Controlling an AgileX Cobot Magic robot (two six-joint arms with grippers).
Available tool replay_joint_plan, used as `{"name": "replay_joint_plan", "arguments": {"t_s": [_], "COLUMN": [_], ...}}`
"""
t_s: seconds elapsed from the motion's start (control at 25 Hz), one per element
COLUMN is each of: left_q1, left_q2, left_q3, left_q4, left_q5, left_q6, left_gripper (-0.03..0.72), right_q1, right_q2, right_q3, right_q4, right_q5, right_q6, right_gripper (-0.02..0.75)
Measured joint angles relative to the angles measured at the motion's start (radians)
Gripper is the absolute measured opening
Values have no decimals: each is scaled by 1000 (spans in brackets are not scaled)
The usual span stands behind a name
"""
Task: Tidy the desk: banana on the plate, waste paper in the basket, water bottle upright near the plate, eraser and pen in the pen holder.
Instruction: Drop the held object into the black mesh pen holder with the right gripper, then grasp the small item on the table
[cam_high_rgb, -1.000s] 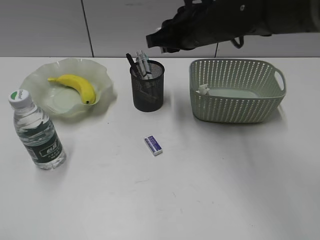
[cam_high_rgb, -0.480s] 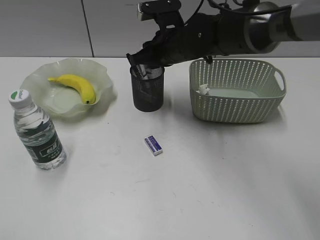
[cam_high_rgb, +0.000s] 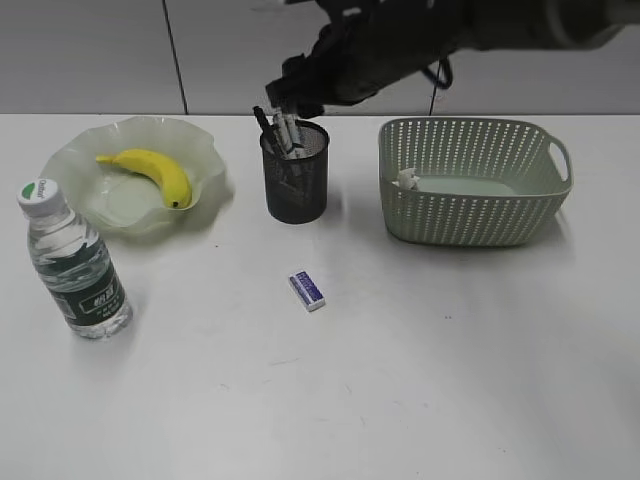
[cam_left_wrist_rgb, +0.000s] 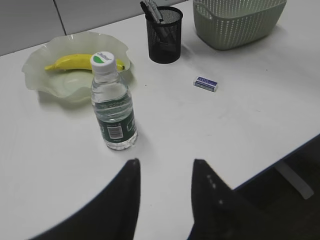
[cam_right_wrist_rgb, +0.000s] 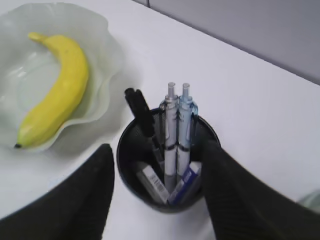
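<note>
The banana (cam_high_rgb: 150, 172) lies on the pale-green plate (cam_high_rgb: 70, 150). The water bottle (cam_high_rgb: 75, 262) stands upright in front of the plate. The black pen holder (cam_high_rgb: 296, 185) holds several pens (cam_high_rgb: 280, 128). The right wrist view shows two erasers (cam_right_wrist_rgb: 167, 182) inside the holder too. A blue-and-white eraser (cam_high_rgb: 307, 290) lies on the desk (cam_high_rgb: 420, 380). The waste paper (cam_high_rgb: 407, 179) sits in the basket (cam_high_rgb: 470, 215). My right gripper (cam_high_rgb: 287, 88) hovers just above the pen holder, open and empty (cam_right_wrist_rgb: 159, 150). My left gripper (cam_left_wrist_rgb: 166, 162) is open and empty, on the near side of the bottle (cam_left_wrist_rgb: 114, 107).
In the left wrist view the desk's front edge (cam_left_wrist_rgb: 280, 155) runs at the lower right, with dark floor beyond. The eraser (cam_left_wrist_rgb: 206, 83) lies right of the bottle, between it and the basket (cam_left_wrist_rgb: 235, 20). A grey wall panel stands behind the desk.
My right gripper dropped to the pen holder's rim half a second ago and has since lifted a little above it. The objects on the desk have not moved.
</note>
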Motion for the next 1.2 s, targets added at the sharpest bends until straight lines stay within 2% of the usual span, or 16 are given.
{"name": "replay_joint_plan", "arguments": {"t_s": [0.28, 0.44, 0.64, 0.96, 1.2], "left_q1": [0, 0, 0, 0, 0], "left_q2": [0, 0, 0, 0, 0], "left_q3": [0, 0, 0, 0, 0], "left_q4": [0, 0, 0, 0, 1], "left_q5": [0, 0, 0, 0, 0], "left_q6": [0, 0, 0, 0, 0], "left_gripper": [262, 262, 262, 261, 261], "right_q1": [0, 0, 0, 0, 0], "right_q2": [-239, -403, -674, -1180, -1545], "right_q3": [19, 122, 368, 811, 1016], "right_q4": [-135, -194, -204, -204, -204], "right_q5": [491, 675, 761, 798, 812], "right_q6": [64, 89, 93, 96, 97], "right_gripper": [446, 446, 446, 446, 446]}}
